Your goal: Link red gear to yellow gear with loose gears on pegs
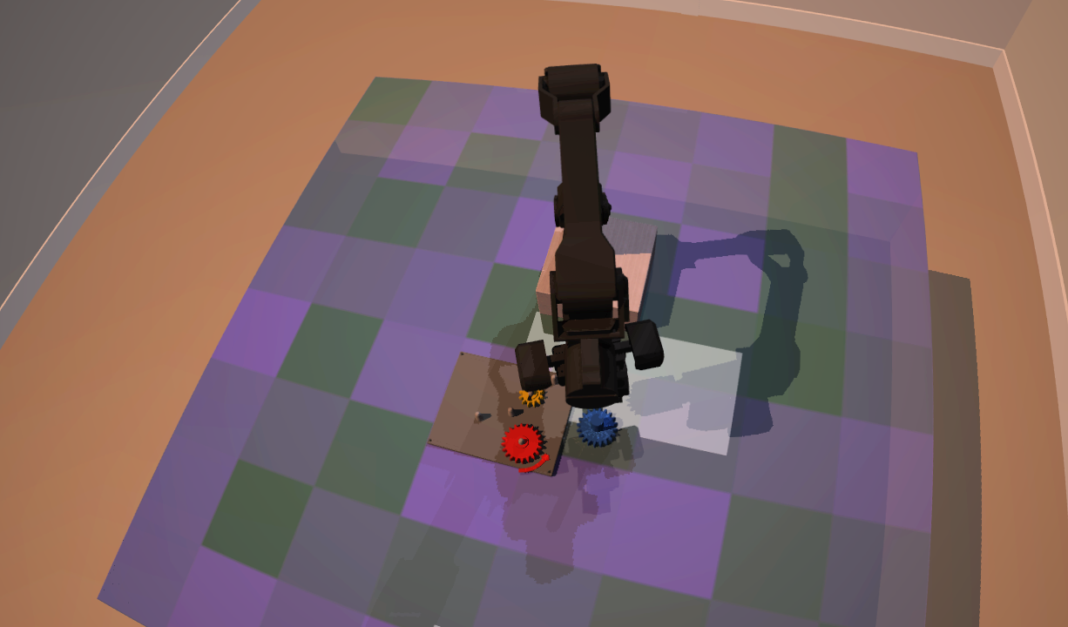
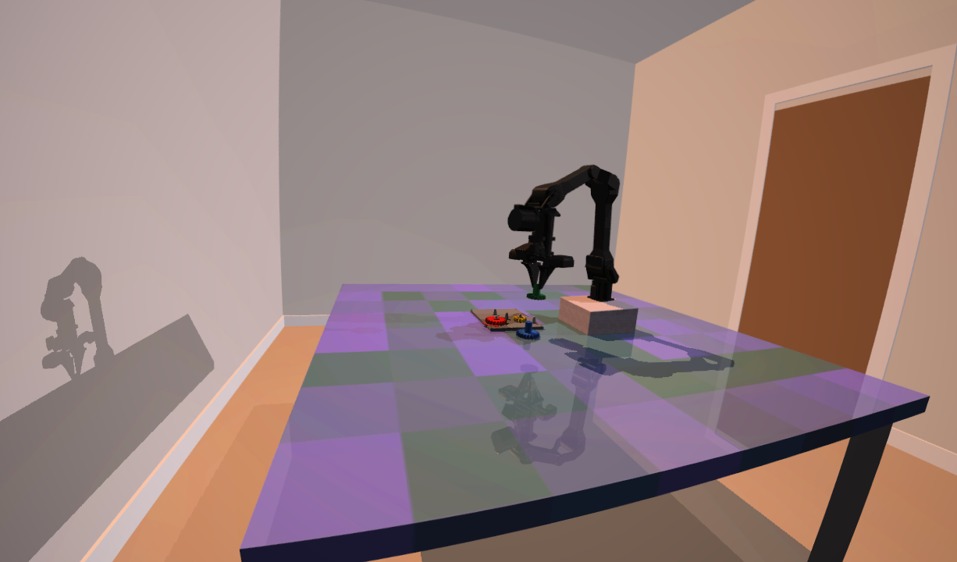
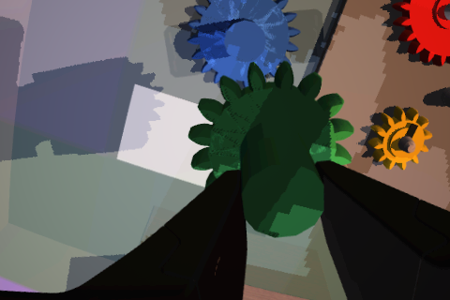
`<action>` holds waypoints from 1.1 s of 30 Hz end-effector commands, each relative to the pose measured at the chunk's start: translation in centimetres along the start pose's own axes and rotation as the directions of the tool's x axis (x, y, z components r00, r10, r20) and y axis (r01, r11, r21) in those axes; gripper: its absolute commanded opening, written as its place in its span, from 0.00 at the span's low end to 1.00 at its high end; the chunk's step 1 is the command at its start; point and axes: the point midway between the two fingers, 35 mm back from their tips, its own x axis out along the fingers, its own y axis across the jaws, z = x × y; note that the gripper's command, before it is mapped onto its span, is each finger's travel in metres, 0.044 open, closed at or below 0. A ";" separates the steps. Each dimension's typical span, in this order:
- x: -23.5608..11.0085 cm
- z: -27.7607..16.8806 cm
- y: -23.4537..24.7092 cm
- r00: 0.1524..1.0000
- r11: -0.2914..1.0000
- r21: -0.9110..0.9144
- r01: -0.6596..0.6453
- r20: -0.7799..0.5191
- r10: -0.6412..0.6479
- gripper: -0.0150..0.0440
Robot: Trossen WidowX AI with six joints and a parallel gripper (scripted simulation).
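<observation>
In the top view, the grey board (image 1: 452, 389) (image 2: 483, 314) (image 3: 344, 70) has empty pegs at 10 and 11 o'clock from the red gear (image 1: 511, 446) (image 2: 496, 321) (image 3: 424, 14), the yellow gear (image 1: 531, 397) (image 2: 518, 318) (image 3: 398, 158) at 12 and the loose blue gear (image 1: 598, 428) (image 2: 528, 333) (image 3: 253, 14) at 3. The transfer step appears in hand: the gripper (image 1: 592, 370) (image 2: 537, 286) (image 3: 279, 182) clamps the raised green gear (image 2: 536, 294) (image 3: 281, 103), requiring alignment over a linking peg, then lowering. The table (image 1: 288, 389) (image 2: 439, 419) (image 3: 70, 187) is purple-green chequered; a brown door (image 2: 837, 209) stands at 2 o'clock in the exterior view.

The board (image 2: 478, 316) lay on the table (image 2: 425, 447), taken as reference. The red gear (image 2: 496, 321) and yellow gear (image 2: 519, 318) sat on it. The blue gear (image 2: 528, 334) stood just beside it. Above table level near it, the gripper (image 2: 536, 287) gripped the green gear (image 2: 535, 296) by its stem.
</observation>
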 end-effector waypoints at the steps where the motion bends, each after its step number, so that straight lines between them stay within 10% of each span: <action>1: 0.4 0.1 -0.9 1.000 1.000 -0.004 -0.002 0.003 0.002 0.25; 33: 2.9 -0.6 -8.1 1.000 1.000 -0.003 0.002 -0.001 -0.002 0.25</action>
